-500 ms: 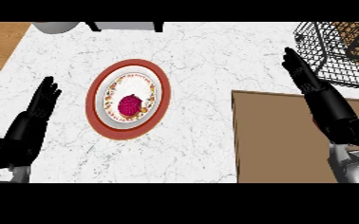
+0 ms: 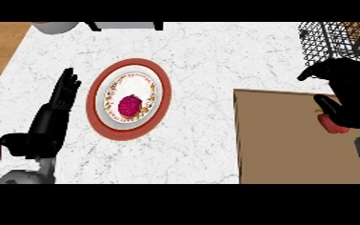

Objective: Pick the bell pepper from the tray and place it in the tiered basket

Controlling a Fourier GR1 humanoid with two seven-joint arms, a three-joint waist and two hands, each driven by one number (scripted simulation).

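1. Marble counter (image 2: 211, 66), white and veined, fills most of your view; nothing on it needs moving.
2. Brown tray (image 2: 281, 138) sits at your lower right, its far edge partly under your right hand.
3. Wire tiered basket (image 2: 330, 40) shows only a dark corner at upper right, near the tray. That's your target.
4. Red-rimmed plate (image 2: 128, 98) sits mid-left, holding a magenta food item (image 2: 128, 105). It's a distractor, so leave it alone.
5. Your right hand (image 2: 341, 88) is hunched over the tray's right side with its fingers curled downward. Whether they grip anything, I can't tell from this angle.
6. Your left hand (image 2: 60, 100) rests beside the plate with straight fingers, holding nothing.
7. Red bell pepper (image 2: 333, 123) peeks out just below your right hand, on the tray at the view's edge.

I'd call this the grasp step. Next you'll want to close around the pepper, lift it clear, then carry it up toward the basket.
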